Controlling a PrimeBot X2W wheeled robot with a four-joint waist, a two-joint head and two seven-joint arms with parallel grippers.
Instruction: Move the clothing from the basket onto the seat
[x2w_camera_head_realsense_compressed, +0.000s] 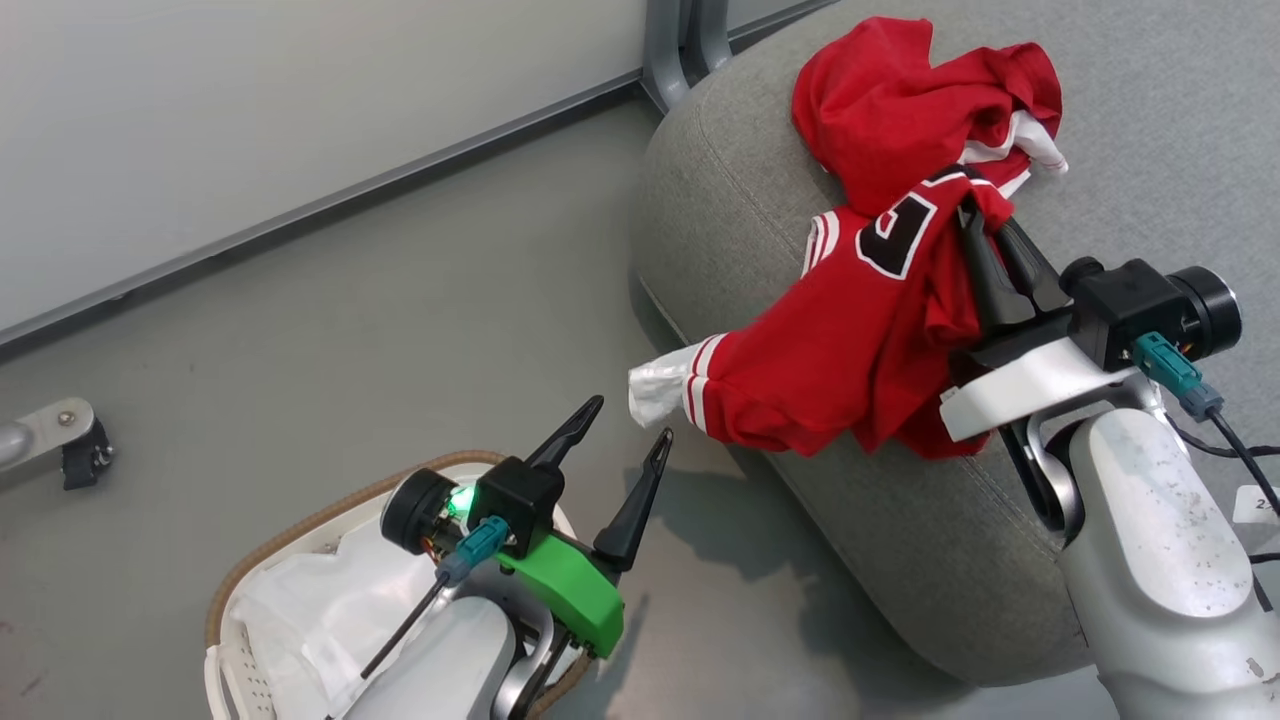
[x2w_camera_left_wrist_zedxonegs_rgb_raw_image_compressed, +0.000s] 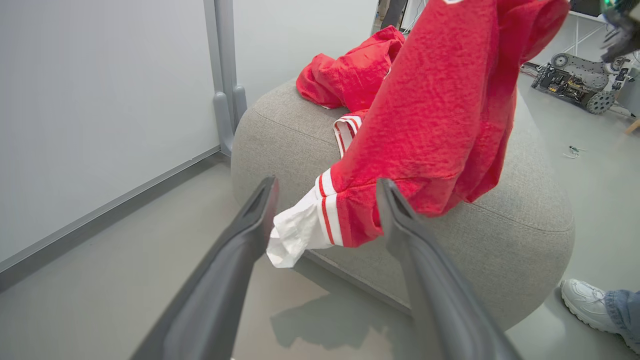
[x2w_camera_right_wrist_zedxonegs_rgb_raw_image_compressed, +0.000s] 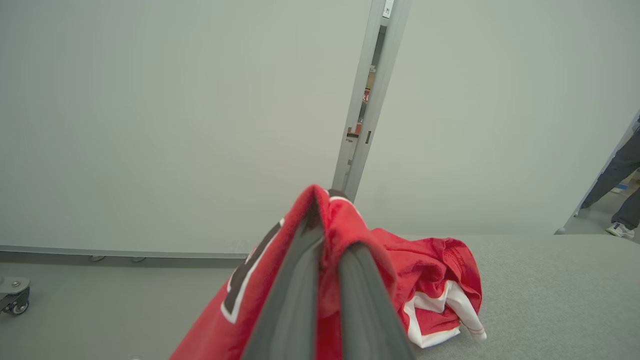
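My right gripper (x2w_camera_head_realsense_compressed: 985, 235) is shut on the red jersey (x2w_camera_head_realsense_compressed: 860, 330), pinching it near the black number and holding it just above the seat (x2w_camera_head_realsense_compressed: 730, 180). The jersey hangs over the grey cushion's front edge, and a white piece of fabric (x2w_camera_head_realsense_compressed: 660, 385) sticks out of its striped cuff. A second red garment (x2w_camera_head_realsense_compressed: 900, 100) lies crumpled further back on the seat. My left gripper (x2w_camera_head_realsense_compressed: 632, 418) is open above the floor, between the basket (x2w_camera_head_realsense_compressed: 300, 525) and the seat, fingers pointing at the cuff. In the right wrist view, red fabric (x2w_camera_right_wrist_zedxonegs_rgb_raw_image_compressed: 240, 300) drapes over my shut gripper (x2w_camera_right_wrist_zedxonegs_rgb_raw_image_compressed: 327, 235).
The basket holds its white liner (x2w_camera_head_realsense_compressed: 310, 610). A pale wall with a grey metal post (x2w_camera_head_realsense_compressed: 670, 50) stands behind the seat. A castor (x2w_camera_head_realsense_compressed: 70, 440) sits on the floor at left. A person's shoe (x2w_camera_left_wrist_zedxonegs_rgb_raw_image_compressed: 585, 300) is beside the seat, and a small wheeled machine (x2w_camera_left_wrist_zedxonegs_rgb_raw_image_compressed: 575, 75) stands beyond.
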